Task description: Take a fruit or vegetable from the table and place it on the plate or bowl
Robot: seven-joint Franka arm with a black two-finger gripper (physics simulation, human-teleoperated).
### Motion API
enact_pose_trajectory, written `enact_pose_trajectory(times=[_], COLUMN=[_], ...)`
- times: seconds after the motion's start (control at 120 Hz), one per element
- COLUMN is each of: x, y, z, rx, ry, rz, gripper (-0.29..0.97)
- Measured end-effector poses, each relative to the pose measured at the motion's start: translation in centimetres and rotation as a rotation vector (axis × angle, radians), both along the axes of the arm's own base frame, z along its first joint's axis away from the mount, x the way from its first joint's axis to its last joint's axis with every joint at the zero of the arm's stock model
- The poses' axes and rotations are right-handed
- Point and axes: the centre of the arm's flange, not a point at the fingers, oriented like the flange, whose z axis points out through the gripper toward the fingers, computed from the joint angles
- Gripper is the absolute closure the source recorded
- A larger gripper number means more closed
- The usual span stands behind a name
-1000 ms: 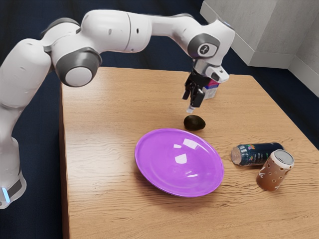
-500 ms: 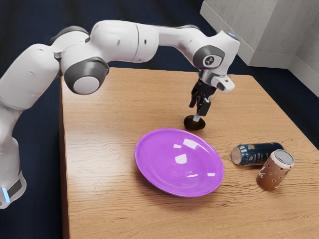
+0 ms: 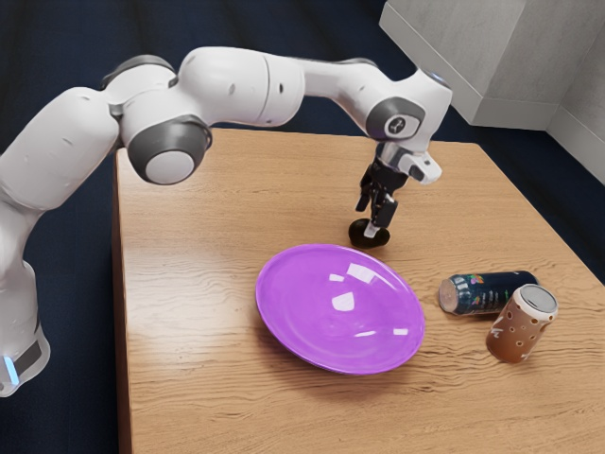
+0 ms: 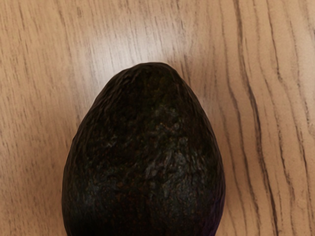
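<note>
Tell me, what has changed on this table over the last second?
The black two-finger gripper came down from above the dark, bumpy-skinned avocado and now sits right at it; whether it has taken hold is unclear. The avocado, the shiny purple plate, the blue can lying on its side and the brown spotted can stayed put on the wooden table.

Dark pebbled avocado point(image 3: 358, 235) point(image 4: 147, 157) lying on its side, just beyond shallow purple plate point(image 3: 331, 317), apart
</note>
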Motion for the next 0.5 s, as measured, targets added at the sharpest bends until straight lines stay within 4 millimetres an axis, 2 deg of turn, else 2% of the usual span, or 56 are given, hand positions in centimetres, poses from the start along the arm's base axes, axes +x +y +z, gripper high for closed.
enact_pose_trajectory(times=[0.208, 0.333, 0.5], x=[0.6, 1.1, 1.3], y=[-0.6, -0.2, 0.0], z=[-0.5, -1.9, -2.1], rx=[-0.003, -0.001, -0.003], ry=[-0.012, -0.009, -0.015], rz=[-0.011, -0.003, 0.002], gripper=[0.0, 0.0, 0.03])
